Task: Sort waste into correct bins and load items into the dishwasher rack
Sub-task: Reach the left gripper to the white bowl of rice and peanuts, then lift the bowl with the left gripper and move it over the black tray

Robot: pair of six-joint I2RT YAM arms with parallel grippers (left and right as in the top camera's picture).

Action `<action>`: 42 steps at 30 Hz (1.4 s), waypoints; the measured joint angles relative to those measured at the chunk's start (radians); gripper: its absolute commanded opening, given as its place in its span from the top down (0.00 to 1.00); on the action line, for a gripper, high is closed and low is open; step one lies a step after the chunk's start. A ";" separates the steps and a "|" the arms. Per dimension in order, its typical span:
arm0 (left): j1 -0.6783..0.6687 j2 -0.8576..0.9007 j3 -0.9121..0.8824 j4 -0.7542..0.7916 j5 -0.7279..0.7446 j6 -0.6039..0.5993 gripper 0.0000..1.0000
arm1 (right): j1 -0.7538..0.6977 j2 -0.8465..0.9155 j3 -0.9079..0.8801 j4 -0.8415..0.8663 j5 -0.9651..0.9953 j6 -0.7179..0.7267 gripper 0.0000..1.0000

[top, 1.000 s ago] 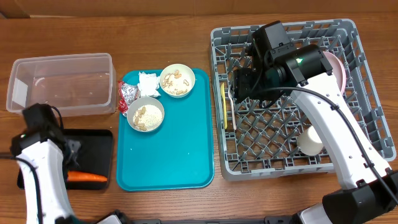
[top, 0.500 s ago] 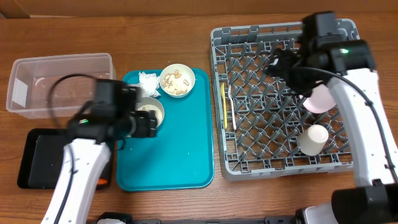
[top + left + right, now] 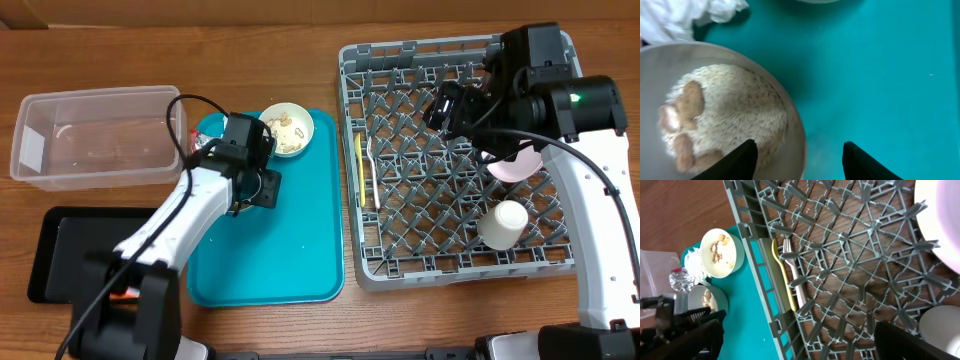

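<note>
The grey dishwasher rack [image 3: 420,150] lies beneath my right gripper [image 3: 802,340], whose jaws gape wide and empty. My left gripper [image 3: 797,159] hangs open over the teal tray [image 3: 300,230], one finger inside and one outside the rim of a small bowl [image 3: 670,60] of beige crumbs [image 3: 730,115], not pinching it.

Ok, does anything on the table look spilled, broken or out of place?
Nothing looks spilled or broken. The crumbs sit inside the front bowl and the back bowl on the teal tray. The napkin lies beside them. The knife and fork lie flat by the left wall of the rack.
</note>
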 measured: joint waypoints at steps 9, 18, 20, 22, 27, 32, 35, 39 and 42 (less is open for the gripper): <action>0.000 0.090 0.000 0.040 0.008 -0.014 0.85 | 0.000 0.000 0.000 -0.005 0.013 -0.005 0.00; 0.000 0.087 0.022 0.011 -0.019 -0.041 0.96 | 0.000 0.000 0.000 -0.005 0.017 -0.007 0.00; 0.000 0.087 0.033 -0.027 -0.020 -0.068 0.96 | 0.000 0.000 0.000 -0.006 0.017 -0.006 0.00; 0.000 0.087 0.051 -0.077 -0.015 -0.091 0.96 | 0.000 0.000 0.000 -0.007 0.018 -0.007 0.00; 0.000 0.069 0.100 -0.250 0.047 -0.146 0.96 | 0.000 0.000 0.000 -0.025 0.024 -0.007 0.00; 0.003 -0.063 0.101 -0.338 0.114 -0.171 0.96 | 0.000 0.000 0.000 -0.029 0.032 -0.006 0.00; 0.039 -0.202 0.110 -0.382 0.144 -0.188 0.96 | 0.000 0.000 0.000 -0.030 0.039 -0.007 0.00; 0.198 -0.340 0.113 -0.429 0.178 -0.196 0.96 | 0.000 0.000 0.000 -0.030 0.040 -0.007 0.00; 0.374 -0.372 0.113 -0.433 0.254 -0.185 0.96 | 0.000 0.000 0.000 -0.030 0.040 -0.007 0.00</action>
